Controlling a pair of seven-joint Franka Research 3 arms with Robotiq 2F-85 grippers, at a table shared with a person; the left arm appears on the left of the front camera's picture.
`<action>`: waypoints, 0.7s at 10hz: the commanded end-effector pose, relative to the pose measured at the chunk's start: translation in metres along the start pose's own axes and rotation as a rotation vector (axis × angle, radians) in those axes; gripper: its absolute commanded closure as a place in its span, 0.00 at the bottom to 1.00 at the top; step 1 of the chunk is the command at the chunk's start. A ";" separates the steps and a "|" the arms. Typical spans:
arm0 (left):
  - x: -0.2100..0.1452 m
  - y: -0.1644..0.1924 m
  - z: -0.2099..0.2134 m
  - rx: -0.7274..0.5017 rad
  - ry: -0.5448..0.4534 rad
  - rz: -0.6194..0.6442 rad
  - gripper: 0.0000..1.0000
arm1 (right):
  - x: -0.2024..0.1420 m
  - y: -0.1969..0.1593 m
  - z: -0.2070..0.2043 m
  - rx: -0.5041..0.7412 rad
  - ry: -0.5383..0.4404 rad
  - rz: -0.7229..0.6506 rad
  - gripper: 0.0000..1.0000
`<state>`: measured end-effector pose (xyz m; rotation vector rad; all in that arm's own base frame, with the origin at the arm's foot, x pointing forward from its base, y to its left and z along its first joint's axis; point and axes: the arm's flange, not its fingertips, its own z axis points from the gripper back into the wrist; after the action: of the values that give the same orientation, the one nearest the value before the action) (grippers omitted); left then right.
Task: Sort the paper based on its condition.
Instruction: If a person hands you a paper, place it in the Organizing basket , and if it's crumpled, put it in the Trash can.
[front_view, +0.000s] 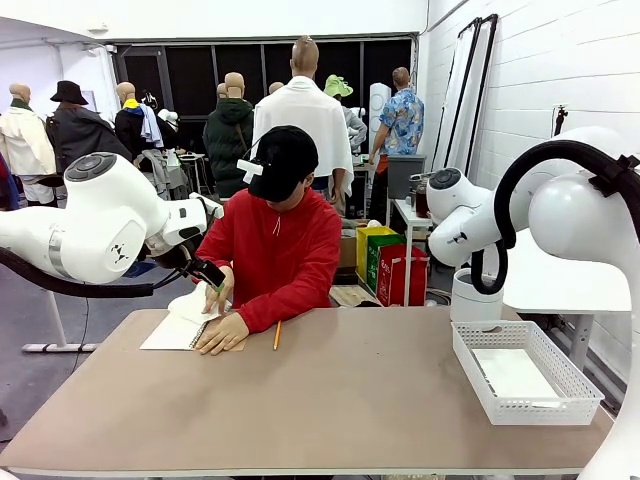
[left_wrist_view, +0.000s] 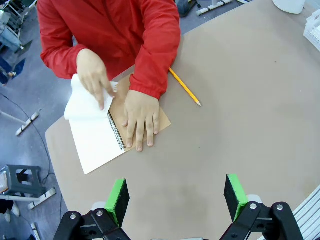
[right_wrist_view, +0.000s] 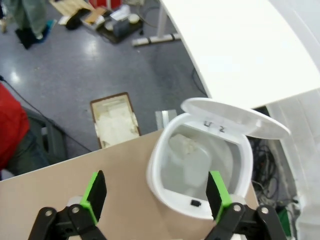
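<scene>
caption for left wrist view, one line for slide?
Open left gripper hovers above the table while a person's hand peels a sheet from the notebook.

Both tools (left_wrist_view: 176, 199) (right_wrist_view: 156, 194) wide apart

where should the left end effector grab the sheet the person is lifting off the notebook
Probably the curled free edge of the sheet, raised clear of the notebook. Come in from the side away from the person's hand, fingers either side of the thin edge, since the rest is pinned or lying flat.
</scene>
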<state>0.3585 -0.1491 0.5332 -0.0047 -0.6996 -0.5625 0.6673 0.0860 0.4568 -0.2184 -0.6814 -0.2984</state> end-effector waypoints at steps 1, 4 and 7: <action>-0.001 0.000 -0.001 -0.001 0.003 -0.003 0.00 | -0.007 -0.004 0.022 0.109 0.007 0.063 0.00; -0.001 0.000 -0.001 -0.001 0.003 -0.003 0.00 | -0.029 -0.009 0.066 0.332 -0.026 0.270 0.00; -0.001 0.000 -0.001 -0.001 0.003 -0.003 0.00 | -0.052 -0.008 0.094 0.496 -0.039 0.447 0.00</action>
<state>0.3585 -0.1491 0.5332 -0.0047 -0.6995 -0.5624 0.5756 0.1424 0.4854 0.0459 -0.7344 0.2125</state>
